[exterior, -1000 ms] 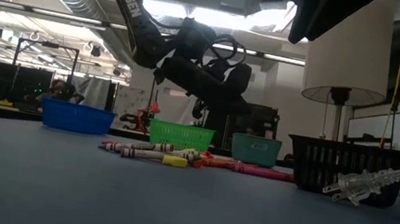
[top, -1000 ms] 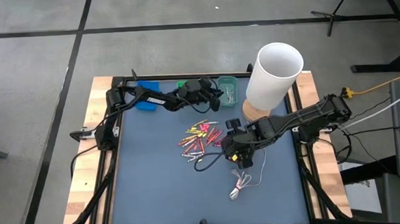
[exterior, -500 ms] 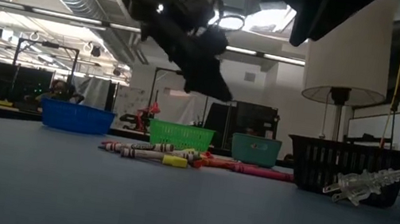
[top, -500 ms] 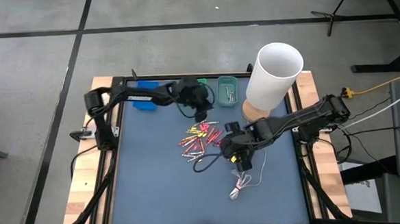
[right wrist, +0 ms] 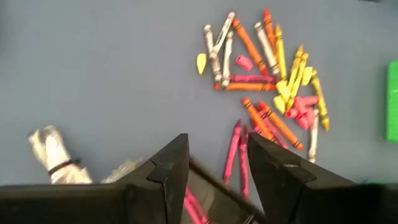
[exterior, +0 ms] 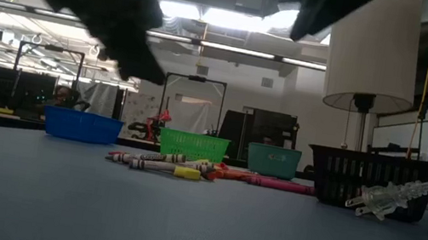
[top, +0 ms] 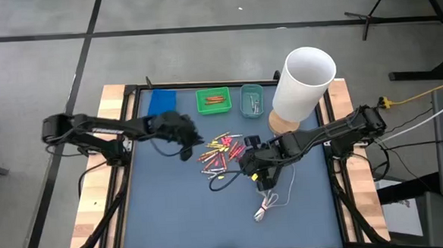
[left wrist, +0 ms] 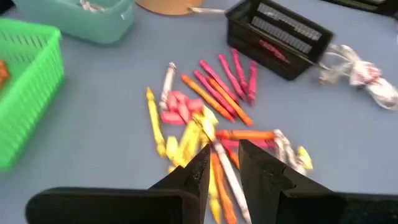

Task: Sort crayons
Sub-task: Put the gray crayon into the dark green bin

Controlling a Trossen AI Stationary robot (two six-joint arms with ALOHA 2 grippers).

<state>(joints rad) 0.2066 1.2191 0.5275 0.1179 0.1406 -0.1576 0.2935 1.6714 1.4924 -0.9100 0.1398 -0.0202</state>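
The crayons (top: 221, 150) lie in a loose pile on the blue table top; pink, orange, yellow and white ones show in the left wrist view (left wrist: 205, 118) and the right wrist view (right wrist: 273, 81). My left gripper (top: 188, 145) hangs left of the pile, above the table, open by a narrow gap (left wrist: 222, 149) with nothing in it. My right gripper (top: 256, 171) stands open (right wrist: 214, 146) at the pile's right, over a black basket (left wrist: 280, 37) that holds pink crayons. Orange crayons lie in the green tray (top: 213, 100).
A blue tray (top: 162, 104), the green tray and a teal tray (top: 252, 100) stand in a row at the far edge. A white lamp shade (top: 303, 82) rises at the far right. A coiled white cable (top: 267, 205) lies near the front, right of centre.
My left gripper has swung from above the green tray toward the table's left and near side and risen a little, tipping less steeply down. The green tray stands uncovered now. The crayon pile has not moved.
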